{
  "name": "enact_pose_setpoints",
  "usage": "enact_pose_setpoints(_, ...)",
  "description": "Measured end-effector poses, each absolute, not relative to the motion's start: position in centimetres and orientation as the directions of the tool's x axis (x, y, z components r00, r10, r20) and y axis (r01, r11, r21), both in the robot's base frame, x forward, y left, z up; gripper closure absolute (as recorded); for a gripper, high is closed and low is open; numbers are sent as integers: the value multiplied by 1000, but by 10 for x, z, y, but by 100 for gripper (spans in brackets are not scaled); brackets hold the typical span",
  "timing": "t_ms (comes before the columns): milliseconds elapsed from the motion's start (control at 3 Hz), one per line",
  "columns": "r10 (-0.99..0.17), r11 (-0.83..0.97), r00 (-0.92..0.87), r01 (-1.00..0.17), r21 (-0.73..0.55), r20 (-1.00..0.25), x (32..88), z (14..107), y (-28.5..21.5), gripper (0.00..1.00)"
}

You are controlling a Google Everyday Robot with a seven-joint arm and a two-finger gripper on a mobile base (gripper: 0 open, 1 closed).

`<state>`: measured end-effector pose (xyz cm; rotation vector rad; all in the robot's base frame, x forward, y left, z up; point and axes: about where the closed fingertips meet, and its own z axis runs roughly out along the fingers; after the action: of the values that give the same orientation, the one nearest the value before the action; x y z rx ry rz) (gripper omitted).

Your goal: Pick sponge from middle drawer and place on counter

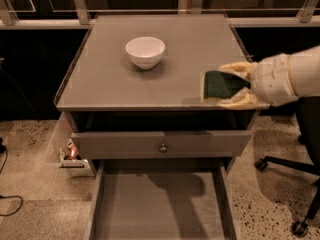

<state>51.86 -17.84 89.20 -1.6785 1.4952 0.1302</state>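
Note:
My gripper reaches in from the right with pale yellow fingers shut on the sponge, whose dark green top faces the camera. The sponge hangs just above the front right part of the grey counter. The middle drawer is pulled out at the bottom of the view, with a bare grey floor.
A white bowl stands on the counter at the back middle. A grey drawer front with a small round knob sits above the open drawer. A small box of items lies on the floor at the left. A chair base stands at the right.

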Motion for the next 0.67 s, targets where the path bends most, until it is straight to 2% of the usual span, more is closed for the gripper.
enact_pose_setpoints(667, -725, 84, 297, -857, -508, -621, 595, 916, -175, 100)
